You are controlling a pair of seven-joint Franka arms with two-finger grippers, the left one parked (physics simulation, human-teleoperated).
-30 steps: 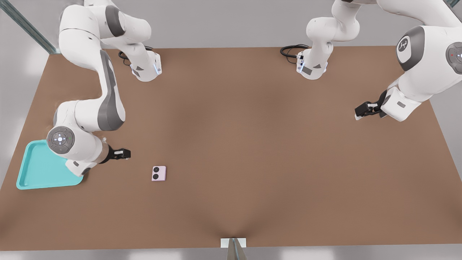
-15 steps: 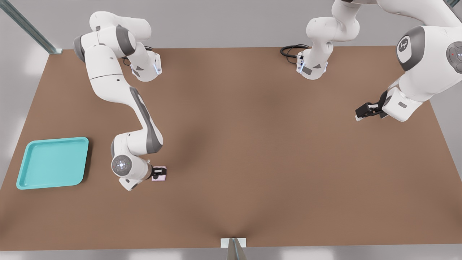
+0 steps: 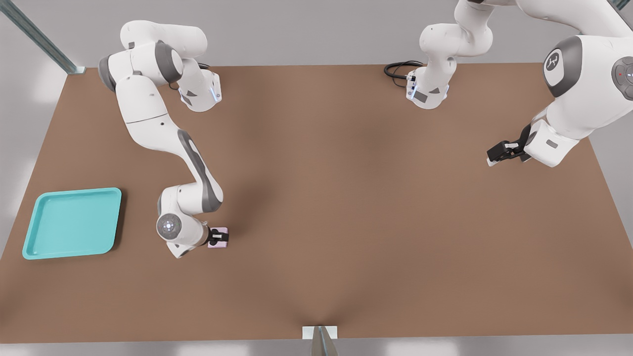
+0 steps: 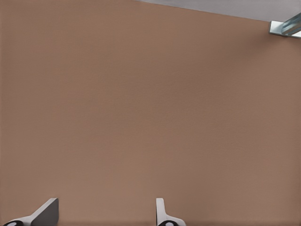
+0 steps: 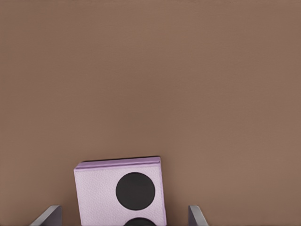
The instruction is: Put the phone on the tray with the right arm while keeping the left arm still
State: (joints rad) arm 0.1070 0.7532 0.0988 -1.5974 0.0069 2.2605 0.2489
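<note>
Front view: the gripper (image 3: pixel 218 237) sits low over the phone (image 3: pixel 222 238), on the table (image 3: pixel 346 198) toward the front view's left.
Gripper state: open, fingers (image 5: pixel 48 215) astride the phone with clear gaps either side (nothing clamped yet).
Phone: flat, lenses up, so a grasp across its edges seems the aim.
Tray (image 3: pixel 71 222): well apart, further to the front view's left, awaiting the phone.

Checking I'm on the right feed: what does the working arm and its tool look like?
The right arm is white and jointed, with a long grey side stripe and a grey round button disc at the wrist. Its black tool sits at the phone.
</note>
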